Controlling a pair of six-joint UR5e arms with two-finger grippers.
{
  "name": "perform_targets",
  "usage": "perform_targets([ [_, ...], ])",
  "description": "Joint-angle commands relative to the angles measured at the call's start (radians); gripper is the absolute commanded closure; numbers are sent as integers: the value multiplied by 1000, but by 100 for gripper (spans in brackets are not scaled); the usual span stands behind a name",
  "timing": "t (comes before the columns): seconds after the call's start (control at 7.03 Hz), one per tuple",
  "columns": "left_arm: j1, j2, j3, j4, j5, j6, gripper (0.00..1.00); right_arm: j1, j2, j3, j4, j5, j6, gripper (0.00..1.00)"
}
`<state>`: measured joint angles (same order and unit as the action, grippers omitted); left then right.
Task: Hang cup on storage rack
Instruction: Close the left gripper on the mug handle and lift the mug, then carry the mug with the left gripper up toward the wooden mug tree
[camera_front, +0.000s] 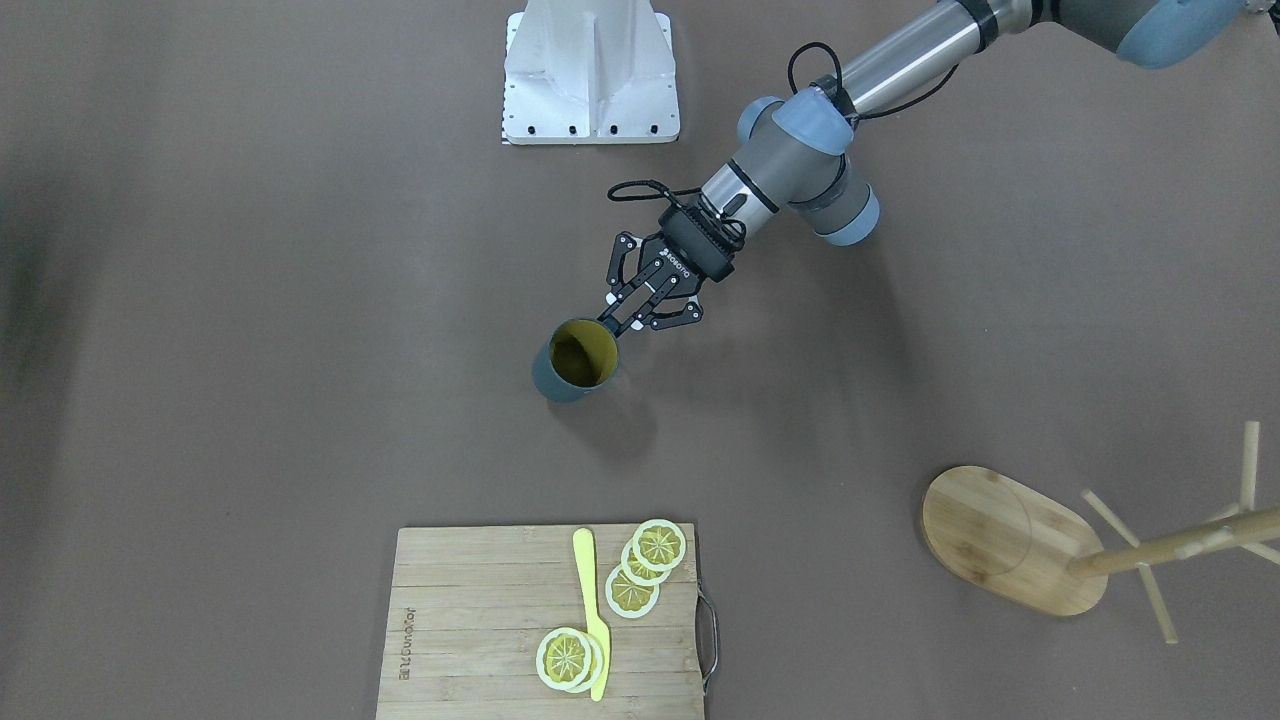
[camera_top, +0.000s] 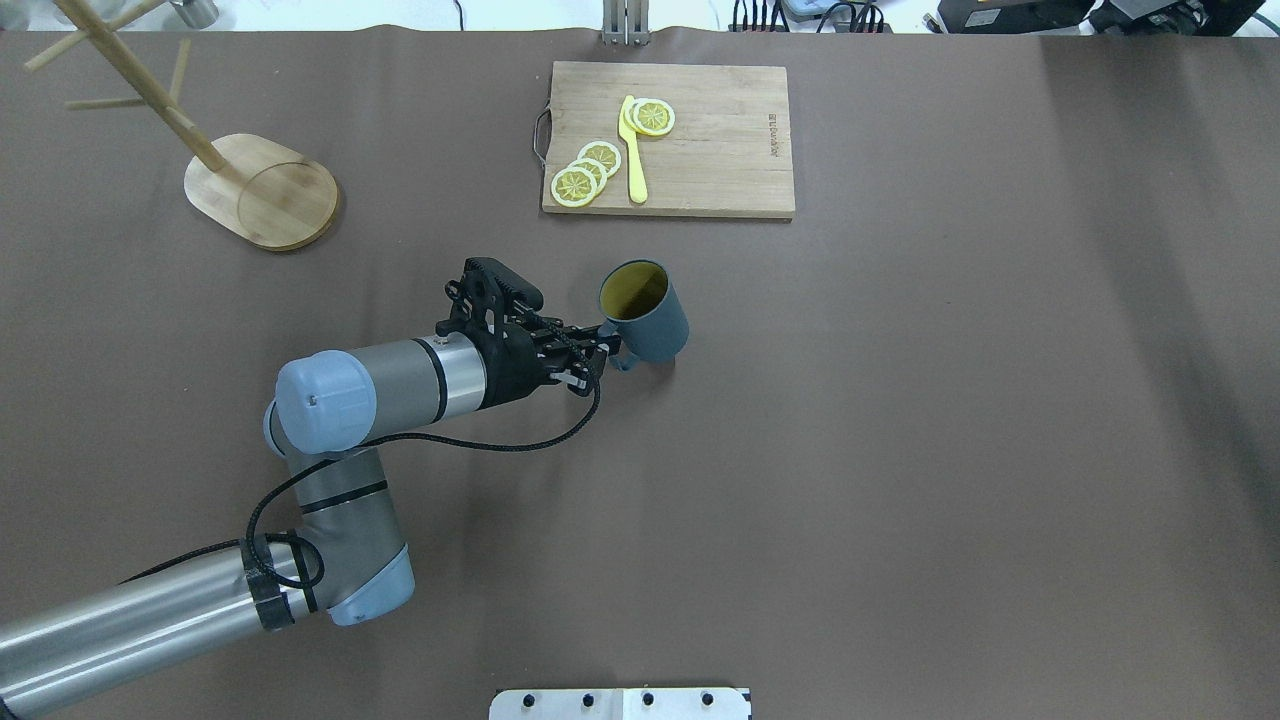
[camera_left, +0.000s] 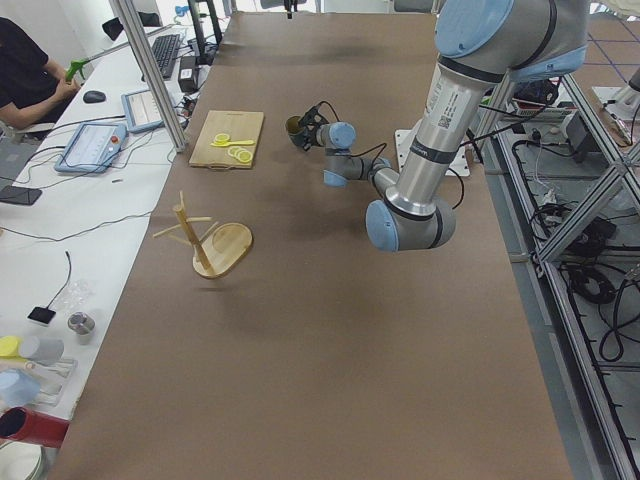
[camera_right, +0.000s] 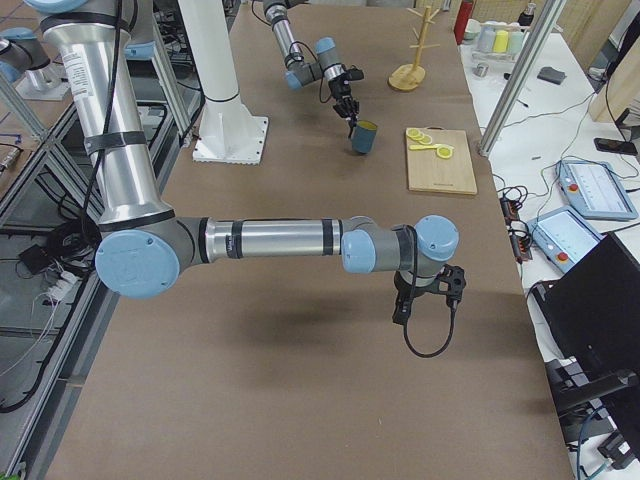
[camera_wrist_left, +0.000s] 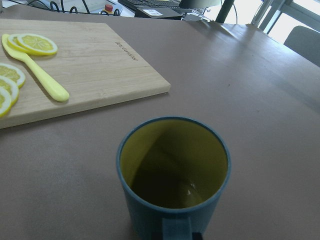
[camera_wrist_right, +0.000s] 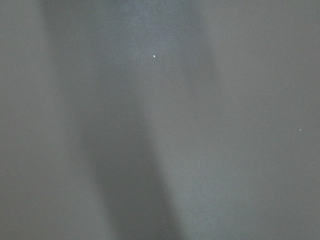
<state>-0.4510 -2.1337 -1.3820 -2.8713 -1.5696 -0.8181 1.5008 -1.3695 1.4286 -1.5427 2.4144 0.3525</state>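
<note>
Progress seems early: left gripper (camera_top: 604, 351) pinches the cup (camera_top: 650, 320) by its handle, the cup body just ahead of the fingertips. Carrying it to the storage rack (camera_top: 262, 190), well off to the gripper's side, and hanging it remain.

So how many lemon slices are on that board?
5 lemon slices on the cutting board: three overlapping in a row near its handle, two overlapping beside the yellow knife. Overlaps might hide another.
</note>
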Motion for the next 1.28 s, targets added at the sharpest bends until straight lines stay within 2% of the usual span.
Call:
perform_targets([
  [0.0,-24,-2,-14,-14,-3,-77,100,24,-102,105,7,9,0,0],
  [0.14,-41,-2,-31,-16,-6,-107,100,24,-156,172,7,6,5,0],
  [0.43,-110,-3,-48,-19,-13,-205,100,26,-233,234,9,5,11,0],
  [0.85,-367,11,-62,-13,-189,-381,100,26,-292,326,9,2,57,0],
  [1.14,-445,24,-54,-58,-193,-557,100,26,-306,361,9,-3,68,0],
])
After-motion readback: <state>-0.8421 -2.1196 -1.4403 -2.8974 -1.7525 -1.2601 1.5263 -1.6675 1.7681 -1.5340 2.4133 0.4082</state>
